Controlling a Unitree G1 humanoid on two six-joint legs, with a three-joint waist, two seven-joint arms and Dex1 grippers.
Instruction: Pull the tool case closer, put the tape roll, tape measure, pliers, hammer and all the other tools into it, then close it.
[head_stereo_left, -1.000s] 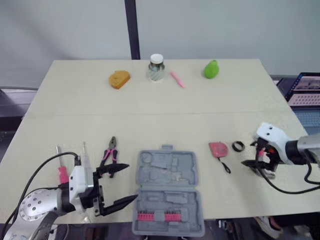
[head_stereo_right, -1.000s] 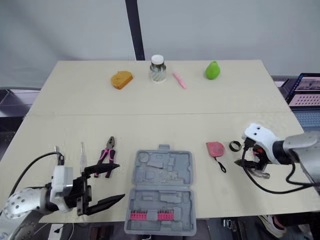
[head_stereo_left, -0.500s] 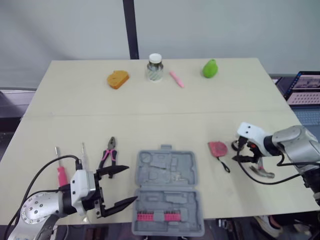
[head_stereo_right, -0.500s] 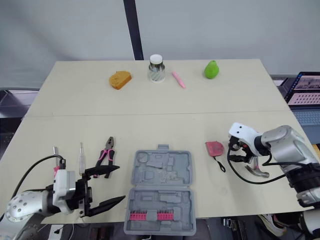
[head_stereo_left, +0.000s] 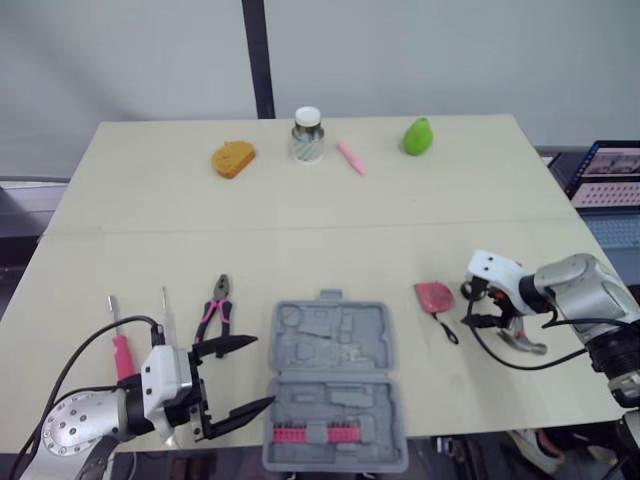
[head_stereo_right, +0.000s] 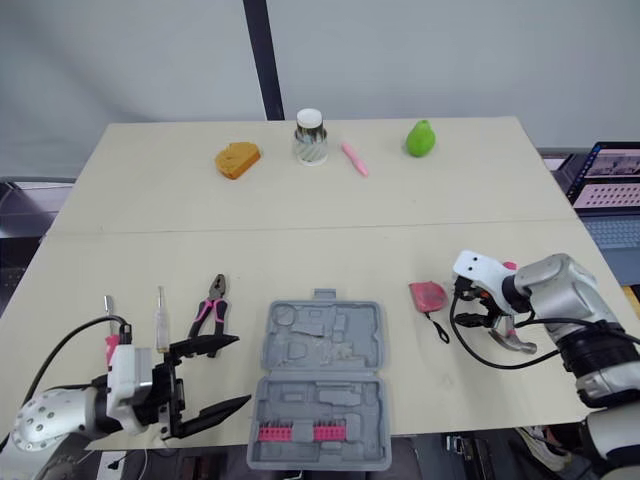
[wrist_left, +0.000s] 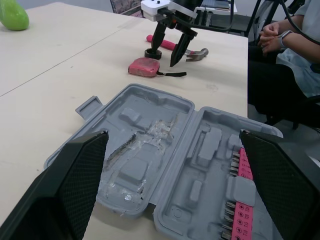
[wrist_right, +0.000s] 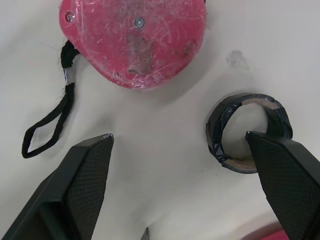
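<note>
Right hand (wrist_right: 179, 136): spread open, set low over the tape roll (wrist_right: 220, 140), one fingertip (wrist_right: 280, 170) over the ring, which I judged a setup for pinching its wall. Tape measure (wrist_right: 132, 40) lay just beside the roll, hammer (head_stereo_left: 522, 340) near.
Left hand (head_stereo_left: 258, 372): spread open, idle beside the case (head_stereo_left: 335, 380).
Case: lying open at the counter's (head_stereo_left: 300, 230) near edge, ready for loading; no tool stowed yet.
Pliers (head_stereo_left: 215, 312): left of the case.

There is one tool case (head_stereo_left: 335, 385), one pliers (head_stereo_left: 217, 310), two screwdrivers (head_stereo_left: 125, 352), one tape measure (head_stereo_left: 434, 296), one tape roll (wrist_right: 247, 132), one hammer (head_stereo_left: 525, 343), one jar (head_stereo_left: 307, 135), one pear (head_stereo_left: 416, 135), one pink pen (head_stereo_left: 351, 157) and one orange piece (head_stereo_left: 232, 158).
</note>
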